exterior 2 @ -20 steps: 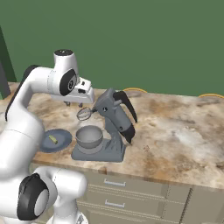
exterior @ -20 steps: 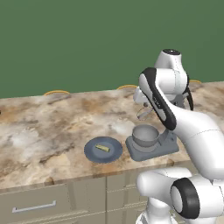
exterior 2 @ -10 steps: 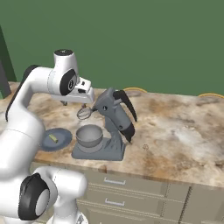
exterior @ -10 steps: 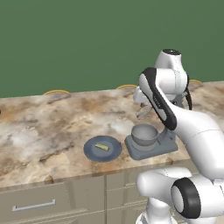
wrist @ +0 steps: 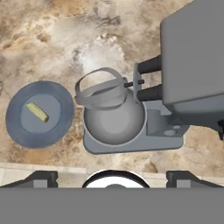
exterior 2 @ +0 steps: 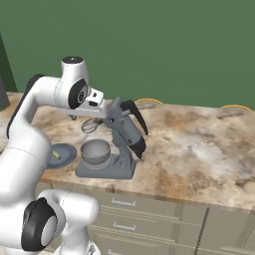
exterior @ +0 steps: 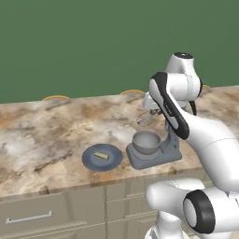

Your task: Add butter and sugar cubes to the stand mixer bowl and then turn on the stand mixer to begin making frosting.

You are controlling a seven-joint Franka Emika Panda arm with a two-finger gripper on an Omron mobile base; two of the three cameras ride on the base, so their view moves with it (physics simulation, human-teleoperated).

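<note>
I see the stand mixer [exterior 2: 117,144] on the marbled table [exterior: 42,135], near its front edge, with its boxy head tilted back. The wire whisk [wrist: 101,89] hangs from the head, above the stand mixer bowl [wrist: 114,119]. The bowl sits on the mixer's flat base, and I see nothing inside it. The butter [wrist: 37,112] lies on the flat blue-grey plate [exterior: 90,159], which rests on the table just beside the mixer base, on the side away from the mixer's neck. The butter is well apart from the bowl.

In the hand view, the claw [wrist: 113,177] looks straight down on the bowl and the whisk. Its two dark fingertips [wrist: 40,178] stand wide apart at the bottom of that view, with nothing held between them. The claw touches neither the mixer nor the plate.
</note>
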